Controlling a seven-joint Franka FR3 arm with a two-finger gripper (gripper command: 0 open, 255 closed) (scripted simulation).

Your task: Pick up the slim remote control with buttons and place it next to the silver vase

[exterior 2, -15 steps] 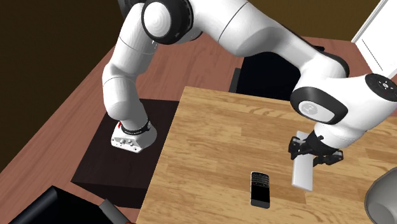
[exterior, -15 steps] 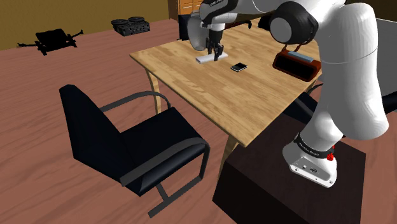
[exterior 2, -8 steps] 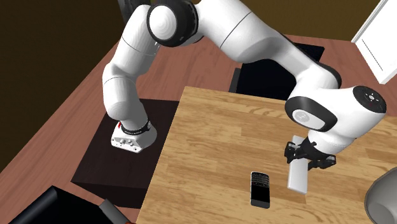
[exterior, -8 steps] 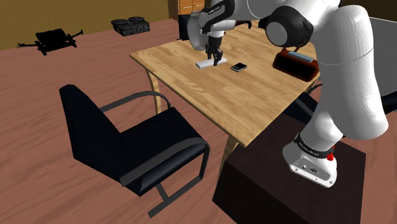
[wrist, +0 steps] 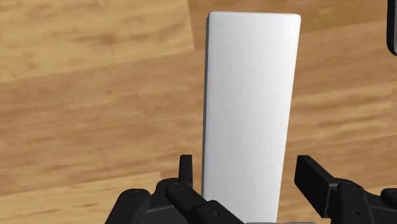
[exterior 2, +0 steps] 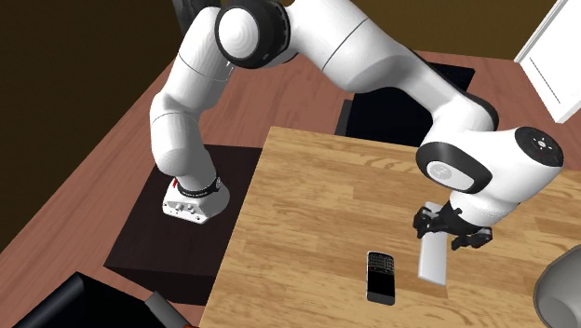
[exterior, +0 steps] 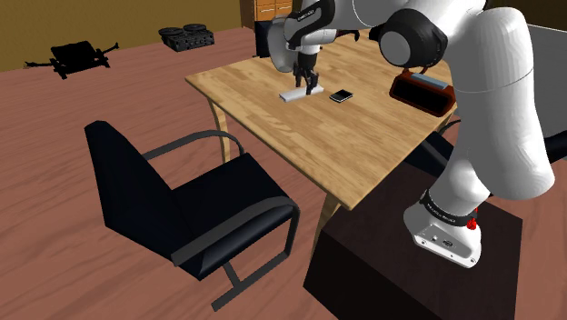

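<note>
In the shoulder view, the black two-finger hand (exterior: 309, 82) hung low over a plain white, slim, flat rectangular remote (exterior: 294, 93) on the light wooden bench (exterior: 354, 145), near a small black phone (exterior: 341, 95).

In the second exterior view, the remote (exterior 2: 432, 263) lay between the phone (exterior 2: 380, 277) and a grey rounded vase (exterior 2: 560, 296).

In the wrist view, the fingers (wrist: 186, 170) stood apart, straddling the remote's (wrist: 251, 108) smooth white face with a narrow gap on each side, gripping nothing.
</note>
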